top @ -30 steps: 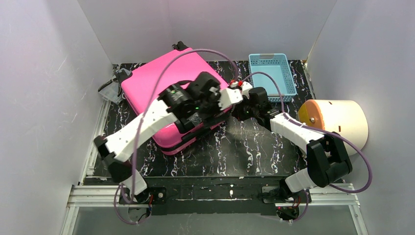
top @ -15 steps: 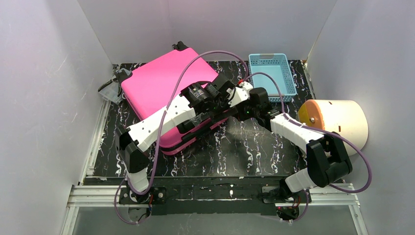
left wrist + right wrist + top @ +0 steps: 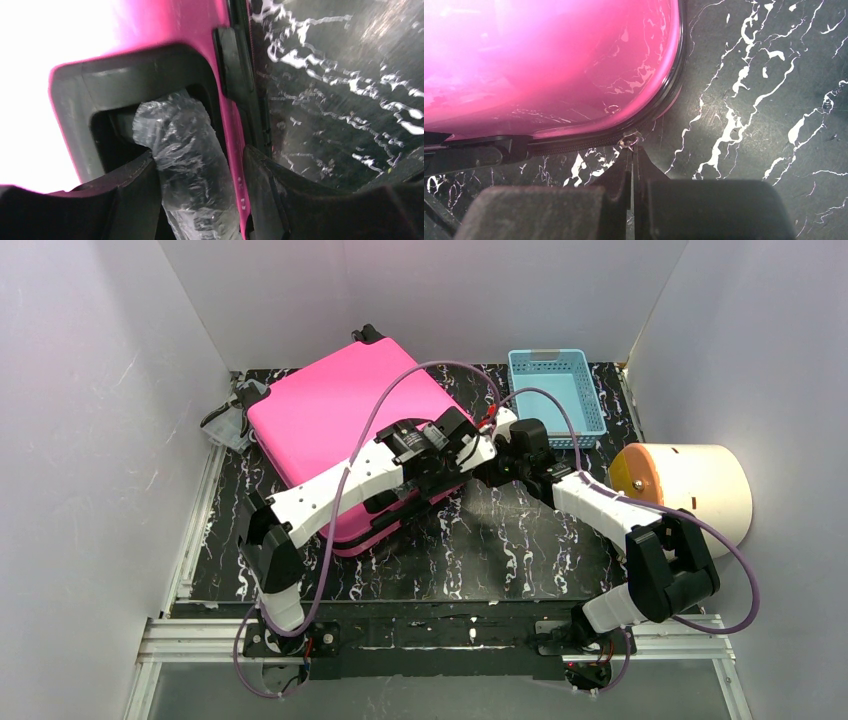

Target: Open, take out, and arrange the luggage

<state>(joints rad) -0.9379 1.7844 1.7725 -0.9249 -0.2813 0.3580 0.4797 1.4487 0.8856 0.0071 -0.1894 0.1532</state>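
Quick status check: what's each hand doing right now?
Left hand: open, fingers straddling the plastic-wrapped handle of the luggage.
Right hand: closed on its zipper pull.

**Hot-pink hard-shell luggage (image 3: 320, 410), shut, laid flat at far-left of tabletop.**

The case is set diagonally on the black marbled tabletop (image 3: 520, 540), broad side up, w/ shell halves closed together. One corner is pointed toward the back wall. Black wheels (image 3: 368, 334) are seen at that far corner, more black fittings at the left corner. Shell is glossy & strongly lit. In left wrist view, a dark grey recess is seen sunk into the pink side. A handle (image 3: 185, 150) wrapped in clear plastic film is seated in it. In right wrist view, a black zip band is run round a rounded corner partway up the case's side. A small metal zip pull (image 3: 630, 141) is seen there.
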